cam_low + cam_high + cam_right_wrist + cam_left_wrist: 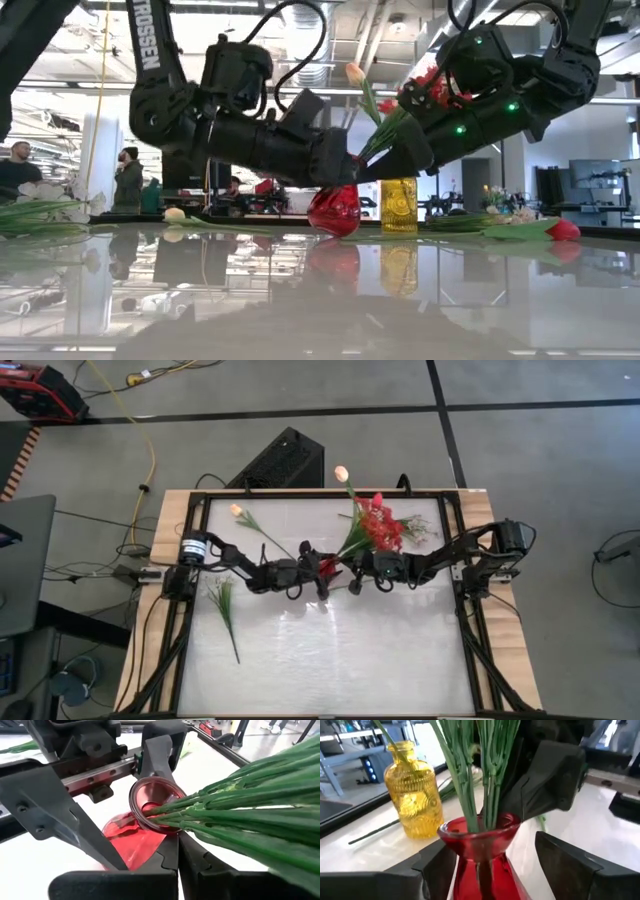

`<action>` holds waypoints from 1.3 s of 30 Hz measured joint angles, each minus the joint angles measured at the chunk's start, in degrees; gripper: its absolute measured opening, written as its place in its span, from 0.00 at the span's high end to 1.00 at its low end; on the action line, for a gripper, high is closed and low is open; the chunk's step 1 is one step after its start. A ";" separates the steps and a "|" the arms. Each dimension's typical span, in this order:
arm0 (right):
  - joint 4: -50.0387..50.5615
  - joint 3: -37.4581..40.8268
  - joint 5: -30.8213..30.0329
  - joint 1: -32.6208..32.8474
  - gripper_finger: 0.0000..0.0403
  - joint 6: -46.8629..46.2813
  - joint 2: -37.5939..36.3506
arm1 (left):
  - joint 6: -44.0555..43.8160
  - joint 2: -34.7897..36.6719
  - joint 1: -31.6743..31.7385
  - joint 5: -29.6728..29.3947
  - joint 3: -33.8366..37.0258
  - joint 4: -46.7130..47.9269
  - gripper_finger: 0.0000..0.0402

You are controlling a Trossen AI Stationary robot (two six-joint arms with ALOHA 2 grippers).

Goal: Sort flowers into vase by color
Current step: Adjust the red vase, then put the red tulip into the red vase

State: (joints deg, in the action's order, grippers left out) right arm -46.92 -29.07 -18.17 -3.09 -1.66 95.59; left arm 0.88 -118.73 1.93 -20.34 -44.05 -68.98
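A red glass vase (335,210) stands mid-table, with a yellow glass vase (398,205) behind it that holds one pale tulip (342,473). My right gripper (385,150) is shut on a bunch of red flowers (380,525) whose stem ends sit in the red vase's mouth (152,800). My left gripper (487,870) is open, with one finger on each side of the red vase's neck (480,847). A pale tulip (237,510) and a green sprig (225,600) lie flat on the table at the left. My left gripper comes level from the table's left. One finger (437,862) is close against the vase's neck, but I cannot tell whether it touches; a gap shows beside the other finger (560,865). My right gripper pinches the bunch of green stems (210,817) between its two fingers, just above the vase's mouth and across the stems. The fingers come from the table's right, slanting down. The bunch is tilted, blooms up toward the far right and stem ends inside the red vase.
White-blossom sprigs (418,525) and a red tulip (563,230) lie on the table at the far right. A black frame (190,560) runs along the tabletop's sides. People stand in the room beyond the table's far edge.
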 joint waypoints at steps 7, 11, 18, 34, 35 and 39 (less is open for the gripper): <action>0.18 -2.63 0.04 0.02 0.94 3.18 0.00 | -0.32 6.82 -0.05 0.57 0.00 13.52 0.36; 2.67 -4.27 0.24 0.03 0.94 4.63 -0.01 | -2.12 9.42 -0.11 0.80 0.00 21.14 0.36; 8.33 -6.22 0.28 0.43 0.94 4.80 -0.07 | -3.62 11.72 -0.11 2.22 0.02 26.96 0.36; 12.96 -6.24 -4.06 1.11 0.94 4.71 -0.15 | -1.09 21.95 -0.09 3.28 0.02 44.83 0.36; 14.37 -6.22 -4.67 1.14 0.94 4.71 -0.58 | -1.07 22.85 -0.09 2.95 0.02 46.61 0.36; 20.66 -6.22 -5.10 1.51 0.94 3.31 -3.33 | -2.22 27.15 -0.09 0.93 0.04 54.40 0.36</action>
State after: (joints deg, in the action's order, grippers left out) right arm -26.26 -35.29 -23.28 -1.58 1.66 92.26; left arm -1.34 -91.59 1.85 -19.41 -44.01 -14.58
